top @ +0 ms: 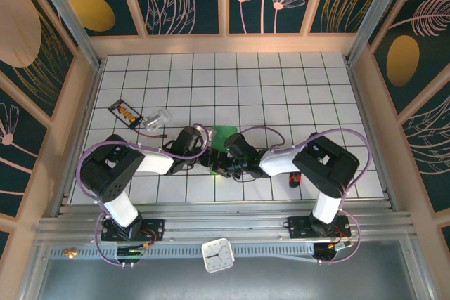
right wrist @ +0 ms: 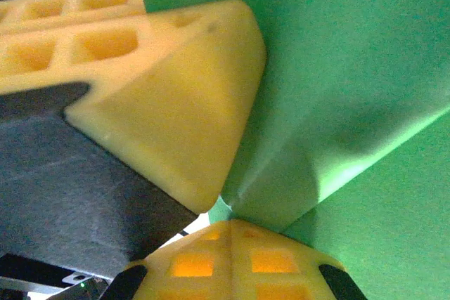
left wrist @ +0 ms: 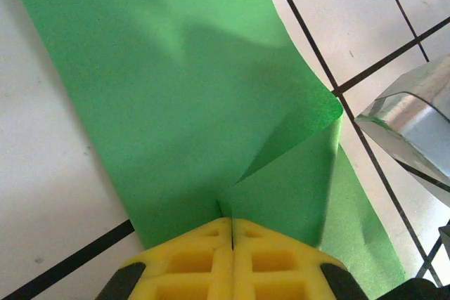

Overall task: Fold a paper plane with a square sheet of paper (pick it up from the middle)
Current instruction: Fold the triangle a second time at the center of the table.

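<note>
Seen from above, the sheet of paper [top: 225, 133] is a green patch on the white gridded desk [top: 281, 89], with its near part covered by two wrists that meet over it. The left fingers [top: 209, 158] come in from the sheet's left and the right fingers [top: 223, 163] from its right. They end up tip to tip by the sheet's left side, which suits a fold that needs one side held while the other is worked.

In the left wrist view, the left fingers [left wrist: 214, 244] are clenched, their yellow pads pressed together with no gap, and they nip the sheet of paper [left wrist: 162, 103] by its left side. From there the sheet runs away flat on the desk [left wrist: 49, 194]. One side of it lifts and curls over as a flap, and the flap's fold line starts right at the fingertips. We judge that the pinch sits there to pin down the start of a crease.

In the right wrist view, the right fingers [right wrist: 211, 261] are also clenched, and a creased corner of the sheet of paper [right wrist: 351, 68] runs down into their tip, so we take them to be gripping it. The left fingers [right wrist: 169, 103] press in just beside them. We judge the folding to be at an early stage, as no dart shape is there yet.
</note>
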### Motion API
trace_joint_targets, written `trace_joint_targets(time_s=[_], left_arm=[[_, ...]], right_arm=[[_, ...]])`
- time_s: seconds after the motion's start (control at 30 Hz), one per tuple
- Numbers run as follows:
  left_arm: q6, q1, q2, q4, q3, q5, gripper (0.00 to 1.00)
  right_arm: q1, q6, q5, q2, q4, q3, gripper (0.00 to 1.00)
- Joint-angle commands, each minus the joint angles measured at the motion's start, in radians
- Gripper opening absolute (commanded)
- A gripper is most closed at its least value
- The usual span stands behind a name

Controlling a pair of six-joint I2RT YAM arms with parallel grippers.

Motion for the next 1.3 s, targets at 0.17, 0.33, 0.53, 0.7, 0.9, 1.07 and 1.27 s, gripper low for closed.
trace_joint_targets(time_s=[0.17,0.33,0.53,0.7,0.9,1.07,1.27], left_arm=[[-0.02,-0.01,0.054,-0.138,-0.02,-0.064,0.0],[-0.019,-0.011,0.052,-0.137,-0.02,-0.063,0.0],[-0.016,-0.01,0.049,-0.139,-0.021,-0.064,0.0],[-0.014,-0.01,0.046,-0.145,-0.023,-0.067,0.0],[-0.015,-0.011,0.045,-0.151,-0.017,-0.068,0.0],[-0.016,-0.011,0.044,-0.153,-0.017,-0.068,0.0],[-0.014,-0.01,0.041,-0.156,-0.015,-0.07,0.0]], right_arm=[[0.068,-0.02,-0.091,-0.003,0.141,-0.023,0.0],[0.066,-0.024,-0.109,-0.044,0.207,-0.055,0.0],[-0.008,-0.079,-0.062,-0.163,0.102,-0.098,0.0],[-0.139,-0.16,-0.006,-0.235,-0.017,-0.084,0.0],[-0.195,-0.217,0.005,-0.173,-0.064,-0.011,0.0],[-0.213,-0.223,-0.011,-0.119,-0.037,0.004,0.0],[-0.216,-0.224,-0.04,-0.058,-0.013,0.019,0.0]])
